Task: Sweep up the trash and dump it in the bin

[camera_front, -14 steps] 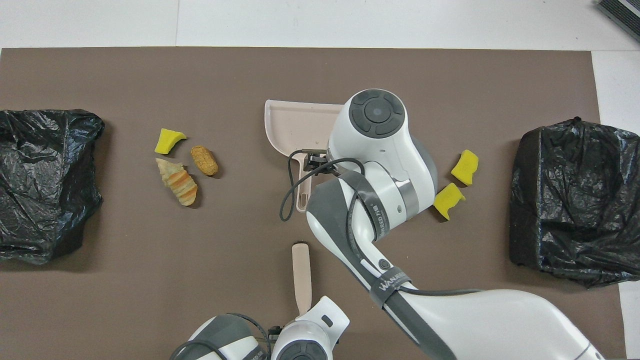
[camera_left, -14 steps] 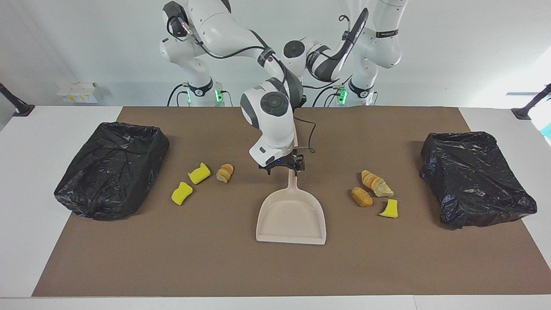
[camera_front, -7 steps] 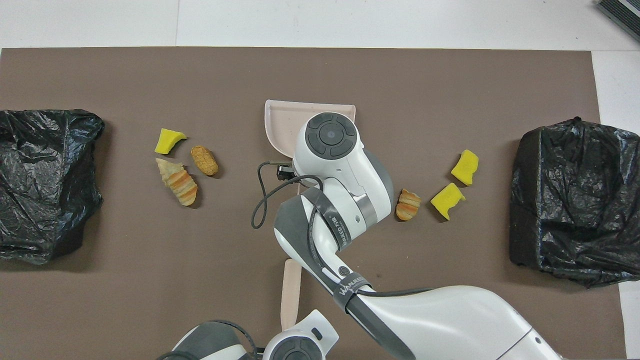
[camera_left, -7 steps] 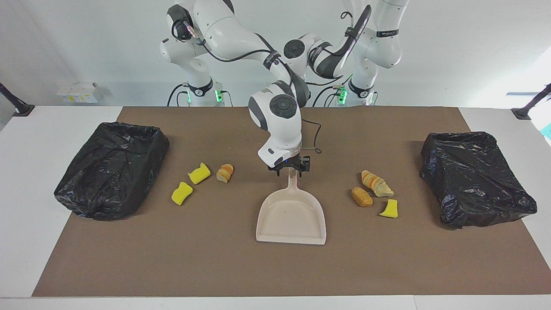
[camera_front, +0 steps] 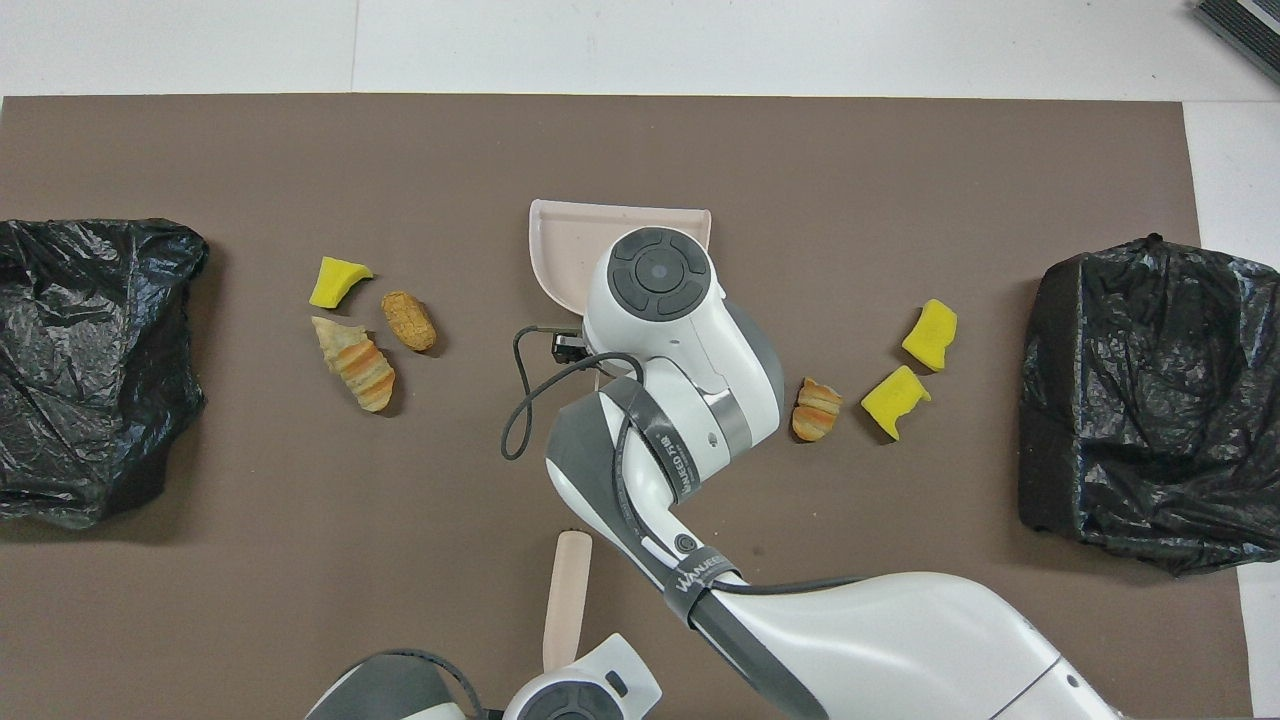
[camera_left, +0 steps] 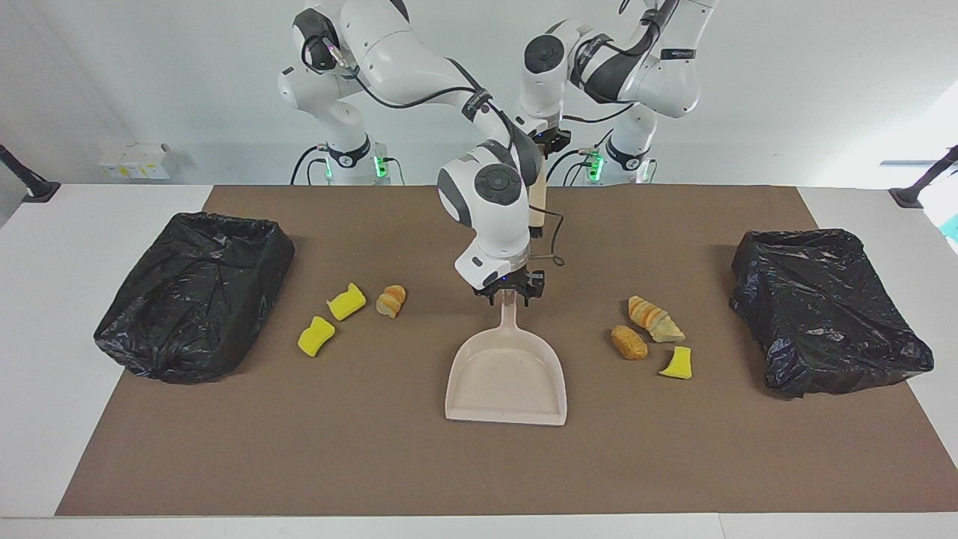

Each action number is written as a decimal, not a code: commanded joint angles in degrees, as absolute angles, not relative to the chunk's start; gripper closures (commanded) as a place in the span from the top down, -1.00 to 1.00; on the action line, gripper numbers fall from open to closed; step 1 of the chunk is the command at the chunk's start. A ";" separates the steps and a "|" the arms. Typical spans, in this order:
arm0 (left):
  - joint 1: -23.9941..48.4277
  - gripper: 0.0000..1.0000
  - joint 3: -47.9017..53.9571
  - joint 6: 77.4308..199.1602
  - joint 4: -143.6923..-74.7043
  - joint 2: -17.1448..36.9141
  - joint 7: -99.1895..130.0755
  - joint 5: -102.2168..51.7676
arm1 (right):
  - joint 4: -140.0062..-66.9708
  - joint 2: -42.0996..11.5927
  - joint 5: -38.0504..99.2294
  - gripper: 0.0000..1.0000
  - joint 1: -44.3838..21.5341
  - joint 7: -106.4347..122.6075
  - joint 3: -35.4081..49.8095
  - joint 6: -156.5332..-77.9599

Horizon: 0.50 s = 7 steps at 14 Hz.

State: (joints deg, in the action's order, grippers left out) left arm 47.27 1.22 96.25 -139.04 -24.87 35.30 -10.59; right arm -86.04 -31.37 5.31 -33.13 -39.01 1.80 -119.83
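Right claw (camera_left: 509,293) is reaching down, closing on the dustpan (camera_left: 507,378) handle; left claw (camera_left: 544,146), clenched on a brush (camera_front: 566,598), is hanging raised.

Obstacles: dustpan (camera_left: 507,378) at mat (camera_left: 374,464) centre; scrap clusters (camera_left: 346,308) (camera_left: 653,337) flanking it; black-bagged bins (camera_left: 191,296) (camera_left: 827,311) at both end edges. Mat's edge farthest from robots: open.

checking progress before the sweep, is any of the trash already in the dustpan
No: in the facing view the dustpan lies bare, and all six scraps lie on the brown mat to either side.
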 commanded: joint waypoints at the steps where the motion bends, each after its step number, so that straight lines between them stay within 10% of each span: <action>1: 39.40 -1.00 1.49 90.45 -137.73 -28.83 31.04 -10.47 | -89.46 -30.06 6.15 0.05 -33.31 -40.34 1.76 -121.99; 4: 29.74 -1.00 1.49 90.00 -134.05 -28.30 22.89 -8.53 | -89.21 -29.79 5.01 -1.00 -33.40 -40.25 1.76 -120.94; 7: 20.68 -1.00 1.49 90.18 -128.26 -25.42 16.72 -7.73 | -89.21 -28.31 5.01 -1.00 -33.14 -39.03 1.67 -120.85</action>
State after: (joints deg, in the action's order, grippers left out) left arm 25.80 0.87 91.80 -133.59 -28.59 20.27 -8.67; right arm -87.36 -31.09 5.25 -33.33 -39.04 1.75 -119.95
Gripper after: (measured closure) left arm 0.740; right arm 0.687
